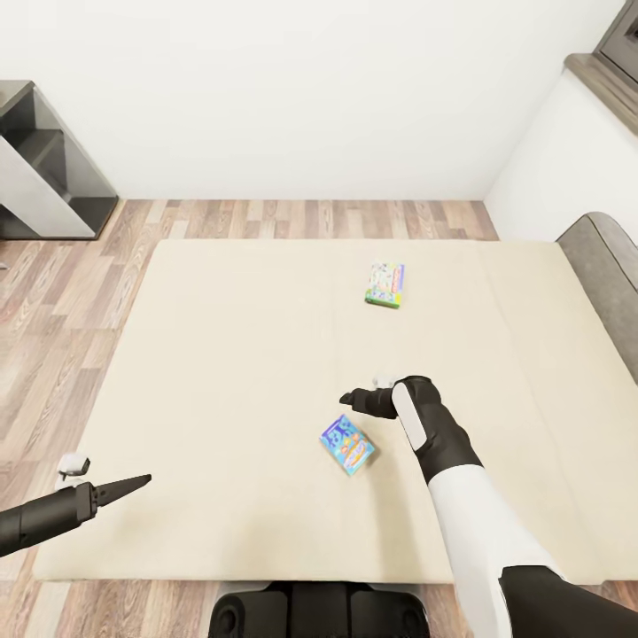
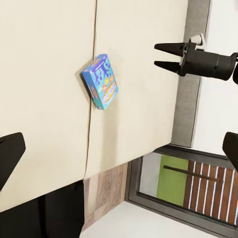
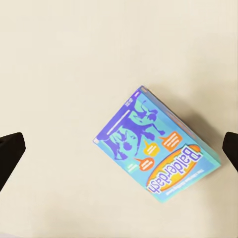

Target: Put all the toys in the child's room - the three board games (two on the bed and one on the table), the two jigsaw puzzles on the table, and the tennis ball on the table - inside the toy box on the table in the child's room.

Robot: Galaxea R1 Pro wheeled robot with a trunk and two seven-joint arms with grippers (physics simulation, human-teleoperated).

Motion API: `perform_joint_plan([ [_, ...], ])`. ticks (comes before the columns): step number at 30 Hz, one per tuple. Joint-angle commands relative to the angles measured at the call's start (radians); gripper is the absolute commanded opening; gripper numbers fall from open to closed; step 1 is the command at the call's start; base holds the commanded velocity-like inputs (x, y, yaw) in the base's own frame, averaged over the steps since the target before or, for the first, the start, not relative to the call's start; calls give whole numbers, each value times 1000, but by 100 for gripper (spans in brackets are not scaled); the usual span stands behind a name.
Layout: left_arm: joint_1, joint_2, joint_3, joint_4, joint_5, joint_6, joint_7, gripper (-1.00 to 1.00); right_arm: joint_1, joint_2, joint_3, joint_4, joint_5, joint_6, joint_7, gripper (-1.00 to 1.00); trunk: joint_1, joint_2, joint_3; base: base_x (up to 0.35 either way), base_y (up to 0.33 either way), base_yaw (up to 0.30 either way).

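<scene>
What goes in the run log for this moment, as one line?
right gripper: open, above blue game box | left gripper: open, near bed edge | second game box: farther up bed | nothing held

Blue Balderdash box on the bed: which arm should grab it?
Right. The right gripper hovers open just beside the blue Balderdash box, which sits between its fingers in the right wrist view. The left gripper is off at the bed's near-left edge.
</scene>
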Motion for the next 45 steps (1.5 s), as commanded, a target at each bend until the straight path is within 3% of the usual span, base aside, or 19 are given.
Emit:
perform_joint_plan([
  [1,-1,0,1,-1,-8,10,-8,100,0,1,-3,-1,-7,4,-5,100,0,-2,-3,0,0,63],
  [35,-1,-1,1,-1,-9,9,-8,100,0,1,-6,-2,-7,4,-5,100,0,-2,-57,0,0,74],
  [45,-1,-1,1,-1,-9,9,-8,100,0,1,-6,-2,-7,4,-5,100,0,-2,-69,0,0,-120],
])
